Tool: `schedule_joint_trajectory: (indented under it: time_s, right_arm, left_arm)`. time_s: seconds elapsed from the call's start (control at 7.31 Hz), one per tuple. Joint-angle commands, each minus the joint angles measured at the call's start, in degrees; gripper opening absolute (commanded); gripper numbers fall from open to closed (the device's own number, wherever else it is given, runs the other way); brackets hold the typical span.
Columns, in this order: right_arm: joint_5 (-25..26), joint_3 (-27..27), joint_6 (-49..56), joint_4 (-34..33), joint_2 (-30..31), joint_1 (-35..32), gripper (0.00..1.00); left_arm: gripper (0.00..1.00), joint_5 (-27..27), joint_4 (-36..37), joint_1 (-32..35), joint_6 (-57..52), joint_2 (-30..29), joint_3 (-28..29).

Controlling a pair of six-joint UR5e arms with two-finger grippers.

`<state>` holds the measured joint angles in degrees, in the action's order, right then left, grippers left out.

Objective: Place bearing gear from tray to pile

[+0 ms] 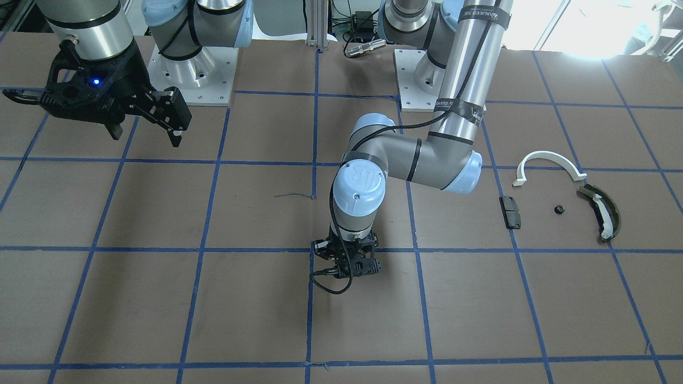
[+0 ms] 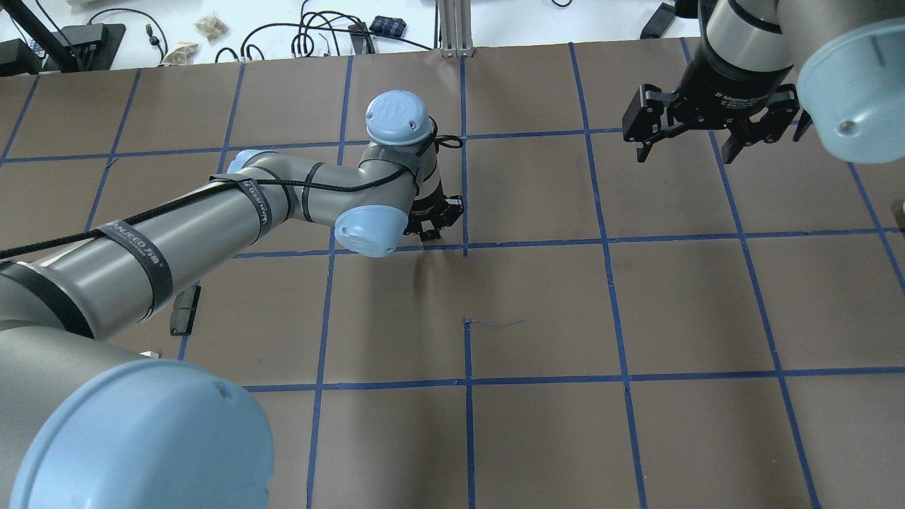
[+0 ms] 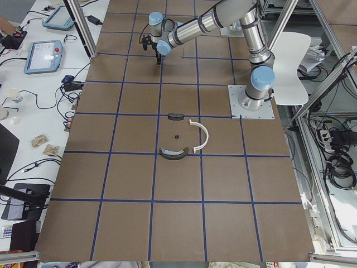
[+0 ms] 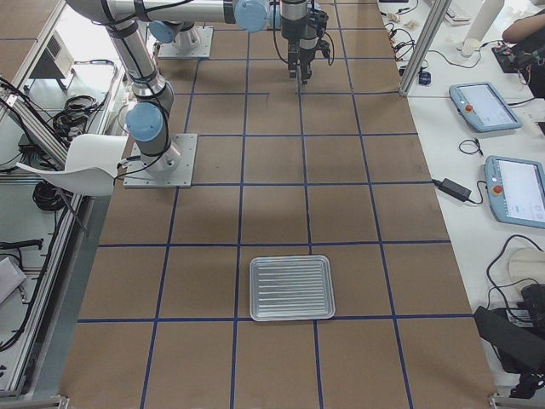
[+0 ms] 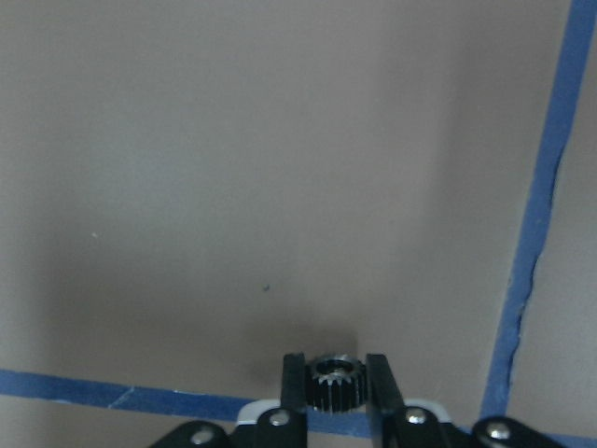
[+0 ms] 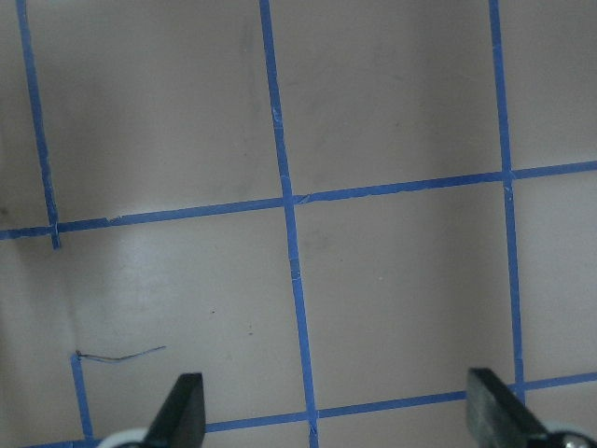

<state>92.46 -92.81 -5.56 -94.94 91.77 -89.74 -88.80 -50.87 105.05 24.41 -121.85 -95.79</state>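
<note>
**Q:** How many arms and grippers?

**A:** Two arms, the left arm (image 1: 427,160) and the right arm (image 1: 85,26). Two grippers, the left gripper (image 5: 334,373) and the right gripper (image 1: 145,133).

**Q:** How many loose parts?

**A:** One gear (image 5: 334,385), one white half-ring (image 1: 549,156), one olive curved piece (image 1: 605,216) and one black block (image 1: 510,212). There is also one tiny dark part (image 1: 558,209), too small to identify, possibly a second gear.

**Q:** What else?

**A:** One metal tray (image 4: 292,287), one white chair (image 3: 293,53) and two handheld screens, the first screen (image 4: 483,105) and the second screen (image 4: 519,187).
</note>
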Motion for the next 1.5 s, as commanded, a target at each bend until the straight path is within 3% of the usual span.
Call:
schedule_joint_trajectory:
  time_s: [0.0,0.27,0.55,0.82,1.37]
  right_arm:
    - [0.1,0.0,0.0,-0.1,-0.1,0.0,1.0]
    - [0.1,0.0,0.3,0.0,0.0,0.0,1.0]
    - [0.1,0.0,0.1,0.0,-0.1,0.0,1.0]
    - [0.1,0.0,0.4,0.0,0.0,0.0,1.0]
    - [0.0,0.0,0.2,0.0,-0.1,0.0,1.0]
  left_arm:
    - [0.09,0.3,-5.2,-5.8,-6.4,3.6,0.6]
    - [0.09,-1.9,-12.6,-13.8,-20.6,9.3,-0.4]
    - [0.09,-10.0,-17.3,-26.5,-45.4,13.6,-2.6]
    - [0.09,-10.0,-13.7,-40.0,-62.5,16.2,-9.3]
    - [0.09,-5.6,-1.2,-52.7,-70.8,16.6,-21.7]
